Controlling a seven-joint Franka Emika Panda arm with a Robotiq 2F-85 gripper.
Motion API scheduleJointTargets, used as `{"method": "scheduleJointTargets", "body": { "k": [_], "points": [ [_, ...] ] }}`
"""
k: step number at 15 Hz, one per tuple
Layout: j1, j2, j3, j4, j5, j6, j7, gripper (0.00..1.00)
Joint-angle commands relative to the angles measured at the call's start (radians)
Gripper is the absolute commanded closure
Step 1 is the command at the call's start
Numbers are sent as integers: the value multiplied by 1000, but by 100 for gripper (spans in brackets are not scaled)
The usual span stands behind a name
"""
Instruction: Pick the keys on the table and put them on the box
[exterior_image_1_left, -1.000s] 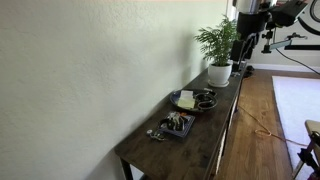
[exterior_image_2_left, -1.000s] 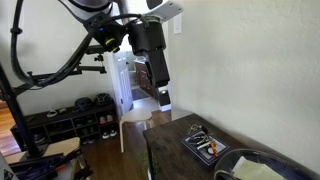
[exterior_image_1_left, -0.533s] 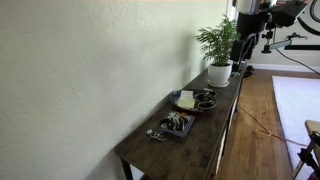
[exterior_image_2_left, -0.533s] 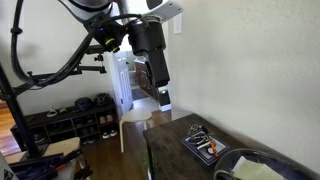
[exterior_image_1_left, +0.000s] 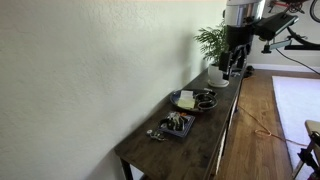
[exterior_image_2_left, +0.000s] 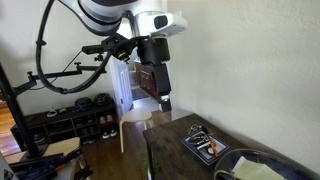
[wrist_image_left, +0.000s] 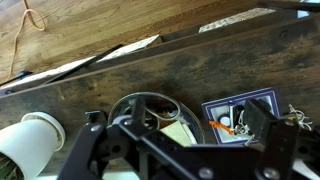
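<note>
The keys (exterior_image_1_left: 154, 134) lie on the dark wooden table (exterior_image_1_left: 213, 125) just beyond the near end of the box (exterior_image_1_left: 178, 125), a shallow dark tray holding small items. Both exterior views show them; in an exterior view the keys (exterior_image_2_left: 196, 129) are beside the box (exterior_image_2_left: 206, 147). In the wrist view the keys (wrist_image_left: 298, 117) lie at the right edge, next to the box (wrist_image_left: 240, 108). My gripper (exterior_image_1_left: 232, 66) hangs high above the far part of the table, open and empty, its fingers spread wide (wrist_image_left: 180, 128). It also shows in an exterior view (exterior_image_2_left: 164, 100).
A round dish (exterior_image_1_left: 184, 100) with a pale item and dark things in it sits mid-table. A potted plant (exterior_image_1_left: 216, 45) in a white pot (wrist_image_left: 26, 146) stands at the far end. The wall runs along one side and wooden floor (exterior_image_1_left: 262, 120) along the other.
The arm has moved only a little, still by the plant. The keys and box have not moved.
</note>
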Motion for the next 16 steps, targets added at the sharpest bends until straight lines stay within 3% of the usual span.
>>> {"method": "scheduleJointTargets", "body": {
  "k": [1, 10, 16],
  "points": [
    [28, 112, 10, 64, 18, 48, 109, 0],
    [88, 330, -16, 229, 43, 113, 360, 0],
    [124, 365, -36, 257, 58, 99, 331, 0]
  ]
}}
